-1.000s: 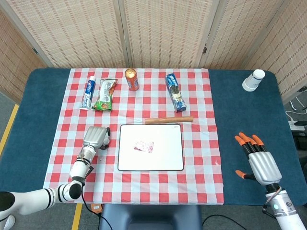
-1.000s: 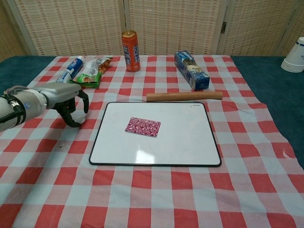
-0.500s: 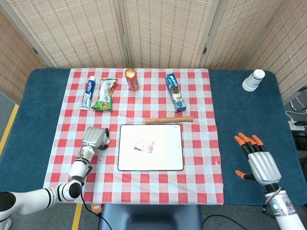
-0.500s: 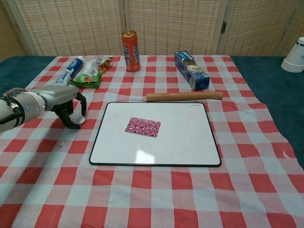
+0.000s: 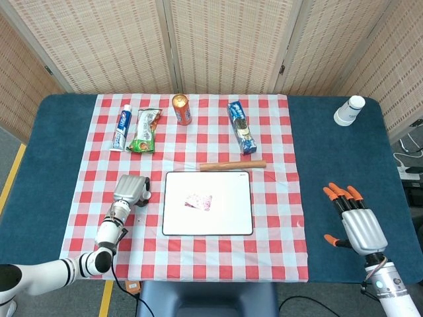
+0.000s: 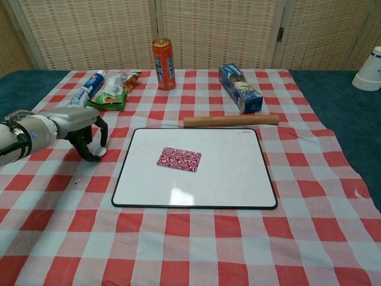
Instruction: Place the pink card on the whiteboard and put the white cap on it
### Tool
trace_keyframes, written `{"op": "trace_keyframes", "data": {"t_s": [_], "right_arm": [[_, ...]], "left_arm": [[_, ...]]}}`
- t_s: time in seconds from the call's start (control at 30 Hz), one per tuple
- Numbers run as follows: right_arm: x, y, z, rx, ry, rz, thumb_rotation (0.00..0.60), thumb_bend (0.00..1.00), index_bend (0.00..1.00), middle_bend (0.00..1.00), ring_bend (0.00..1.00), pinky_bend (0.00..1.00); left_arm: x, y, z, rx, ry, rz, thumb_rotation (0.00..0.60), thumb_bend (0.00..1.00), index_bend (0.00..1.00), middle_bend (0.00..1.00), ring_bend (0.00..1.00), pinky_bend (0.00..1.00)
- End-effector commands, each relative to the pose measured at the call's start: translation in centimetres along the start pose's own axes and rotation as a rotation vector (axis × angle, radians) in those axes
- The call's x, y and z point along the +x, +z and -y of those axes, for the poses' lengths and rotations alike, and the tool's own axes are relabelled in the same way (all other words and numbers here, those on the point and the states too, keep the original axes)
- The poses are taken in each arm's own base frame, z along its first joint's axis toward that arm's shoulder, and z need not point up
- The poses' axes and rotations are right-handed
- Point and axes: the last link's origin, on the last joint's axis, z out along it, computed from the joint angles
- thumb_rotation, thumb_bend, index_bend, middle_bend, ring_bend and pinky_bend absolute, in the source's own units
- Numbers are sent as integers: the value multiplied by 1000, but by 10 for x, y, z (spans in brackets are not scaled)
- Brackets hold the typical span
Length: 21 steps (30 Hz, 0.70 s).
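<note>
Flat on the whiteboard (image 6: 226,179), pink card (image 6: 179,159) seemingly lies long-axis left-to-right.

No lettering could be read on anything in either view.
The toothpaste tube (image 6: 89,87), the orange can (image 6: 164,64), the green snack packet (image 6: 114,89) and the blue package (image 6: 240,87) all carried printed markings, but these were too small and blurred to make out; the pink card (image 6: 179,159) showed only a pattern, and the whiteboard (image 6: 238,179) bore no writing.

One can (image 5: 182,109), one whiteboard (image 5: 231,221) (one card (image 5: 199,202))
</note>
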Motion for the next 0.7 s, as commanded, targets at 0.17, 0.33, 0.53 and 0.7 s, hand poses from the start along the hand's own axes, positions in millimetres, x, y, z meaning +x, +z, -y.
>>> {"op": "trace_keyframes", "data": {"t_s": [0.17,0.33,0.53,0.7], "right_arm": [[0,0,0,2,0,0,600,45,0,5,0,1],[0,0,0,2,0,0,600,44,0,5,0,1],[0,0,0,2,2,0,600,45,0,5,0,1],[0,0,0,4,3,2,600,44,0,5,0,1]], "left_arm": [[0,0,0,2,0,2,600,261,514,967,1000,995],[1,0,0,0,-2,0,600,270,533,968,1000,996],[7,-2,-1,-5,-6,-10,600,273,542,970,1000,998],[18,-6,-7,-27,-11,-29,600,274,542,971,1000,998]]}}
